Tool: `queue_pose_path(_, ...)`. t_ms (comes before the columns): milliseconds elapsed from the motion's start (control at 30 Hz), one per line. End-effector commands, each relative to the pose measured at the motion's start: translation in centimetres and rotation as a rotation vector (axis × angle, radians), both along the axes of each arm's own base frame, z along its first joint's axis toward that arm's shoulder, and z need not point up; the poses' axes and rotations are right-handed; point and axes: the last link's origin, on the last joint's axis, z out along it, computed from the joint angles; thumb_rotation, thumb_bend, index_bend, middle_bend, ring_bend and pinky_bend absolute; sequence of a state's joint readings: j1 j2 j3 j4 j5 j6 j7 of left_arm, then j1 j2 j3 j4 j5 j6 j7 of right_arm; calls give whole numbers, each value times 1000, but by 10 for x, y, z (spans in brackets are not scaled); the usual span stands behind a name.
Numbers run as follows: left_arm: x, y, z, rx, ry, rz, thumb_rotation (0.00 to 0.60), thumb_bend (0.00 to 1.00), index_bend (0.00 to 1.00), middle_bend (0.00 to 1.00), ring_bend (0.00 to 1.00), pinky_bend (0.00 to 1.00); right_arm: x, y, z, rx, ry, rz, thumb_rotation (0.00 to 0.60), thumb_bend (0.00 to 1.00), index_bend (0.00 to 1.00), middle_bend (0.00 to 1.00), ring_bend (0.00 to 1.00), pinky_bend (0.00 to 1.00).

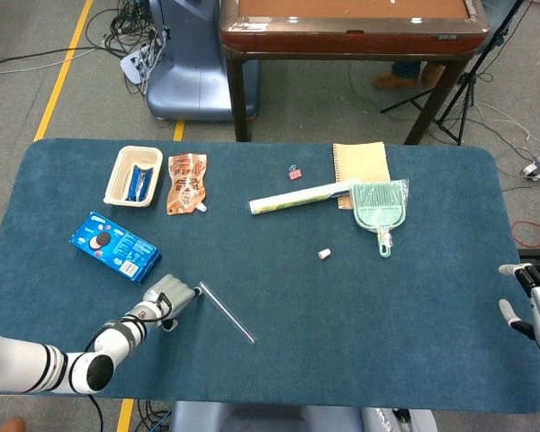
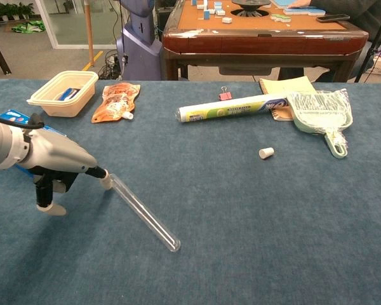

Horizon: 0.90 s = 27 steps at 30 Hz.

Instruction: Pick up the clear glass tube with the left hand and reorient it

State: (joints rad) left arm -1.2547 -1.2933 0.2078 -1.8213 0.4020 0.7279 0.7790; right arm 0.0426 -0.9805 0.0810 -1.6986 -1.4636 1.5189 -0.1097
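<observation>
In the head view the left hand (image 1: 169, 294) reaches the tube (image 1: 226, 311) left of the table's (image 1: 360, 342) middle, toward the front, fingertips at its open end, likely to tip it up; the right hand (image 1: 535, 301) idles, fingers apart, at the right edge. In the chest view one fingertip (image 2: 105, 181) touches the tube (image 2: 143, 212), still flat, not clamped.

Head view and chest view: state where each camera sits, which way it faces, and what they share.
Head view: high above, looking steeply down on the table; shows left hand and right hand.
Chest view: low at the near edge, looking across the table; shows only the left hand.
Shared: glass tube, dustpan.
</observation>
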Motion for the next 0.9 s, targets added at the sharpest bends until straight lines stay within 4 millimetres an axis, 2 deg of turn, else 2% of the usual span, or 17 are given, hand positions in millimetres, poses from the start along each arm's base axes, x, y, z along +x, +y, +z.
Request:
queue_pose_path(33, 8, 4, -7, 2, -39, -3, 600, 293, 80, 975, 1000, 871, 0, 0, 0, -1, -2, -1, 600, 299, 358, 366, 308, 362)
queue_pose_path(300, 31, 17, -20, 31, -148, -30, 600, 293, 41, 966, 1000, 871, -3, 2, 2, -8, -3, -10, 600, 299, 358, 368, 314, 362)
queue_pose_path(467, 42, 18, -17, 58, -228, -39, 600, 293, 43, 961, 1000, 871, -6, 3, 3, -11, -8, -18, 600, 299, 358, 370, 319, 363)
queue_pose_path(700, 50, -13, -15, -40, -302, -76, 600, 293, 65, 959, 1000, 871, -7, 0, -1, 2, -12, -12, 600, 299, 358, 373, 325, 367)
queue_pose_path(900, 54, -49, -28, -158, -318, -147, 581, 293, 65, 959, 1000, 871, -7, -1, -1, 4, -15, -8, 600, 299, 358, 373, 326, 368)
